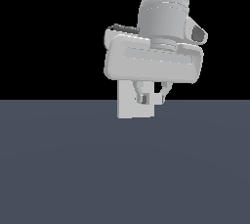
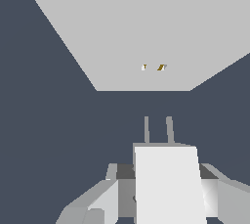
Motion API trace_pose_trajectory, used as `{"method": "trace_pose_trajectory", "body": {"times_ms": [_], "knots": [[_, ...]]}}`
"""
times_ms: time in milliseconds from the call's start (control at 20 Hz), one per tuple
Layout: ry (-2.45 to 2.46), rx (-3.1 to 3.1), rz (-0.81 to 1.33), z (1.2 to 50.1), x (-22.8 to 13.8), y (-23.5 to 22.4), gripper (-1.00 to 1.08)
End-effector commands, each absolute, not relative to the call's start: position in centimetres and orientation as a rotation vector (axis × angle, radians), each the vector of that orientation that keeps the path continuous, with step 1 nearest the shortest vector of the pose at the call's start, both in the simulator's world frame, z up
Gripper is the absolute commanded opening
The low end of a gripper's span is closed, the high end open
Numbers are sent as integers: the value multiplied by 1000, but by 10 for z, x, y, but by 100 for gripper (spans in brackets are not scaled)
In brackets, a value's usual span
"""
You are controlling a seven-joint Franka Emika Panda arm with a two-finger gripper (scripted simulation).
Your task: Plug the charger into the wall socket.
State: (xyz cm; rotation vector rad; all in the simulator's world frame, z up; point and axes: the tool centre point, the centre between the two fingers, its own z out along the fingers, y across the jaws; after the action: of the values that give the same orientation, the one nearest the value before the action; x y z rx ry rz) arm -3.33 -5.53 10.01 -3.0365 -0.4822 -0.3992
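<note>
Two thin prongs (image 2: pixel 157 129) stick out of the charger (image 2: pixel 167 184), seen in the wrist view as an off-white block clamped between the gripper's (image 2: pixel 166 191) fingers (image 2: pixel 105 198), which flank it on either side. The prongs aim toward the wall socket (image 2: pixel 132 32), whose two small holes (image 2: pixel 153 67) sit roughly in line with them. A strip of bare dark floor (image 2: pixel 58 135) separates the prong tips from the plate's near edge, so the two are still apart.

In the exterior view, going from the left: open grey floor with nothing on it, then the upright plate of the wall socket (image 1: pixel 128 106) at about the frame's centre, its lower edge meeting the floor just below the horizon line. The gripper (image 1: pixel 154 96) hangs in front of the plate's right half, fingers narrow, with the charger hard to tell apart there from the plate behind it. At 3 o'clock of the plate the floor is open again.
</note>
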Motion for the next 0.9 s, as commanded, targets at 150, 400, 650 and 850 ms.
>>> {"method": "trace_pose_trajectory", "body": {"times_ms": [150, 400, 650, 850], "knots": [[-482, -3037, -399, 100, -30, -54, -100], [-483, -3037, -399, 100, -17, -50, -100], [-483, -3038, -398, 100, 2, -43, -100], [-483, -3038, -398, 100, 12, -40, -100]]}}
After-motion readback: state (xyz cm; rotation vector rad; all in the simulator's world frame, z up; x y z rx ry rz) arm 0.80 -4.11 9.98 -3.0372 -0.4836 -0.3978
